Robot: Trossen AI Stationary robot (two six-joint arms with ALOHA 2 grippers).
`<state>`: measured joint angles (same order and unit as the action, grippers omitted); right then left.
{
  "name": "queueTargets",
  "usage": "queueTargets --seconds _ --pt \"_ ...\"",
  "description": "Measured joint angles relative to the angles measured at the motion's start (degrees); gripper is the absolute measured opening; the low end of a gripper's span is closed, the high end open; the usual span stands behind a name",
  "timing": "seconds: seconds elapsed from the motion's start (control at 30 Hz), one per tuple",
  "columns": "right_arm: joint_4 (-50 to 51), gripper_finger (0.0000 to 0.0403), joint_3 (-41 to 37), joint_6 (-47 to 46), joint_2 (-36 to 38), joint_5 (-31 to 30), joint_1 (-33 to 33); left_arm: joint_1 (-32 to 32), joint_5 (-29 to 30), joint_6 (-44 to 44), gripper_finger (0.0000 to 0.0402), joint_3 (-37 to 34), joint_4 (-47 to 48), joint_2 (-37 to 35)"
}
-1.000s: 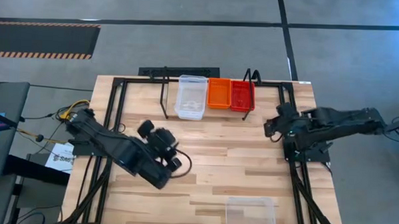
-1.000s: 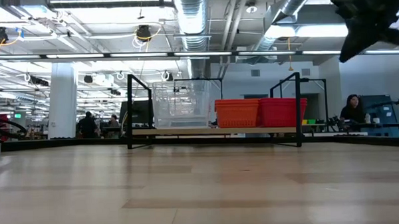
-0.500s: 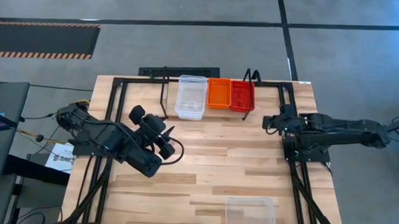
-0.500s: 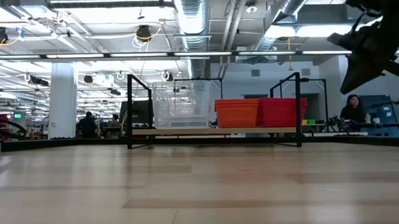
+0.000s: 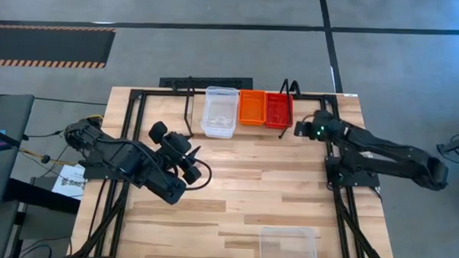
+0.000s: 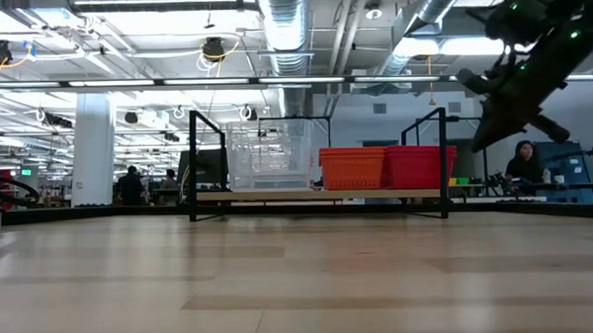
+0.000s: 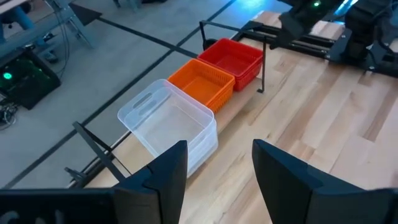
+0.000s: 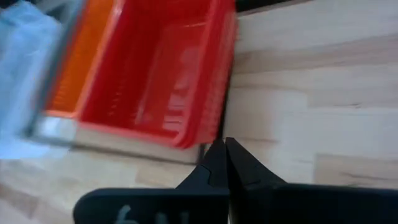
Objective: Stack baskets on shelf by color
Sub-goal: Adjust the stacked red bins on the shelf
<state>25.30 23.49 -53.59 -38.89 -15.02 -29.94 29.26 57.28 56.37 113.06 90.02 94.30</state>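
Note:
On the black wire shelf (image 5: 189, 112) at the table's far edge stand a stack of clear baskets (image 5: 218, 112), orange baskets (image 5: 252, 107) and red baskets (image 5: 278, 110), side by side; they also show in the low view (image 6: 269, 158) (image 6: 353, 168) (image 6: 418, 166). One more clear basket (image 5: 288, 246) rests on the table at the near edge. My right gripper (image 5: 298, 130) is shut, just right of the red baskets (image 8: 161, 74) and above table height (image 6: 483, 135). My left gripper (image 7: 214, 180) is open and empty over the table's left middle (image 5: 190, 164).
A larger black tube frame (image 5: 131, 102) runs round the table's far and side edges. The right arm's base (image 5: 354, 175) stands at the right edge. Bare wood lies between the shelf and the near clear basket. People show in the room beyond (image 6: 522, 164).
My right gripper has gone toward the table's left and far edge, up to the red baskets' right side, staying shut. My left gripper has drawn back a little toward the left and far edges, then kept still. The baskets have not moved.

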Motion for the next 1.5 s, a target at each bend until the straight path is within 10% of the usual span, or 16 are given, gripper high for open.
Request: queueTargets --seconds 0.37,0.73,1.5 --pt "-7.3 0.0000 -0.1 10.5 -9.4 13.9 -15.7 0.0 0.0 0.1 0.0169 0.0 0.0 0.0" --pt "-27.4 0.0000 0.0 11.6 -23.4 22.8 -17.8 0.0 0.0 0.4 0.0169 0.0 0.0 0.0" --pt "-30.2 0.0000 -0.1 11.8 -23.3 20.8 -16.5 0.0 0.1 1.7 0.0169 0.0 0.0 0.0"
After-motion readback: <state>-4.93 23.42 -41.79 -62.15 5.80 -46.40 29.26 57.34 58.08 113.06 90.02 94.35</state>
